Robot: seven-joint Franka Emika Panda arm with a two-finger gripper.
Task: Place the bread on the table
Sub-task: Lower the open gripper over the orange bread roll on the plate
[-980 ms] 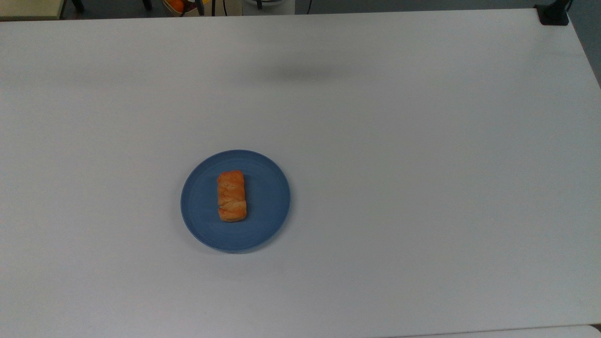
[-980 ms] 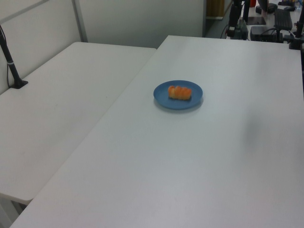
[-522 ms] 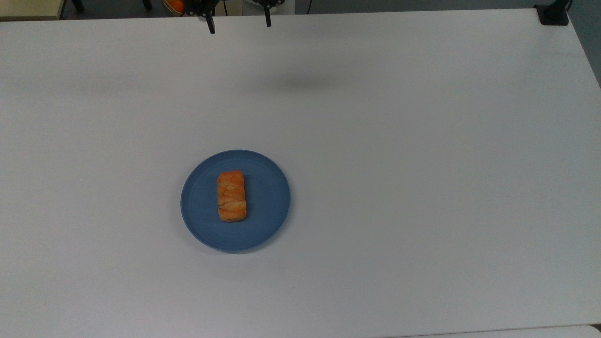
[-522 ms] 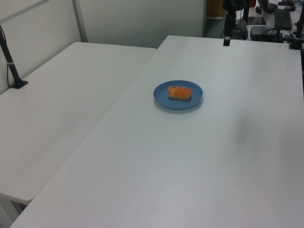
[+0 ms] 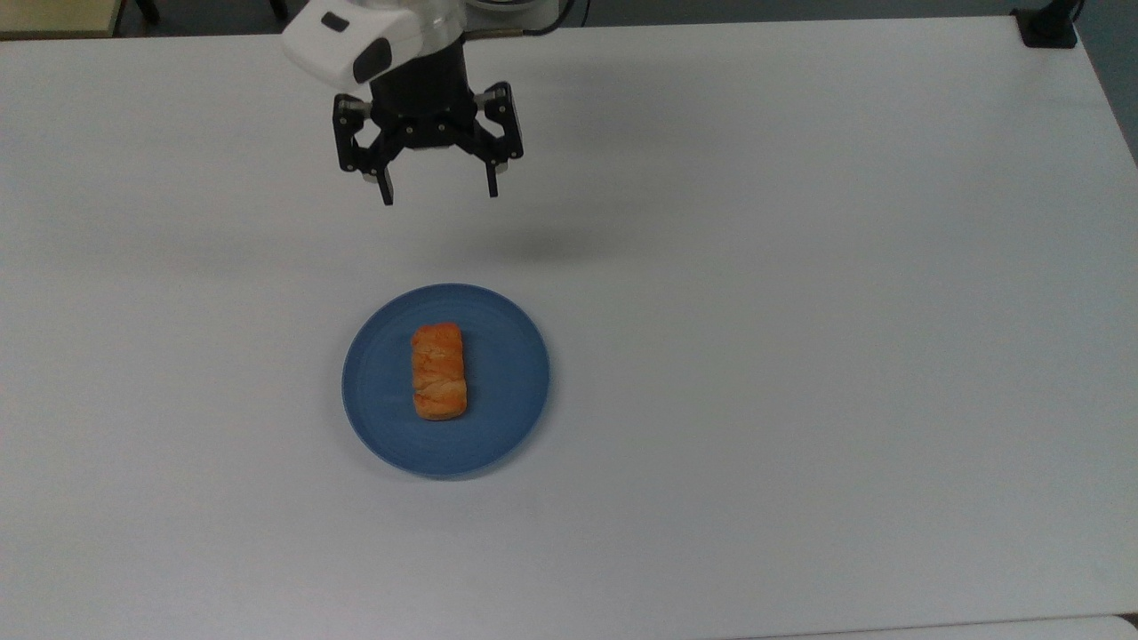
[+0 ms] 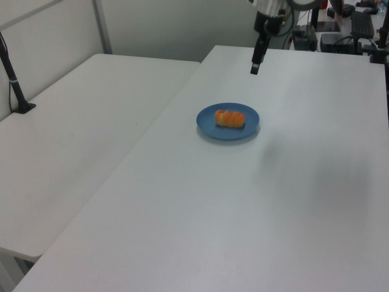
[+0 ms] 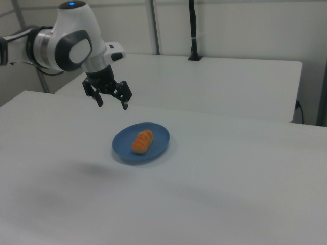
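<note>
A: Where is the bread?

B: Lying flat on the blue plate, a little toward the top view's left of the plate's middle; the plate rests on the table, left of centre and in the lower half of the top view's frame

A: And the gripper?

B: In the upper left of the top view's frame, hanging in the air over bare tabletop, well apart from the plate; its two black fingers are spread wide with nothing between them, tips pointing down

A: What does one view give that another lacks?

B: The right view takes in the white arm with its rounded joint, entering from the frame's left edge, and the gripper above and just left of the plate; the left view catches the gripper edge-on near the top of the frame, so the spread cannot be read there; the left view also shows a second white table butted along the left side

A: Counts?

B: One bread, one plate, one gripper with two fingers, two tables; a black post stands on the far table in the right view
</note>
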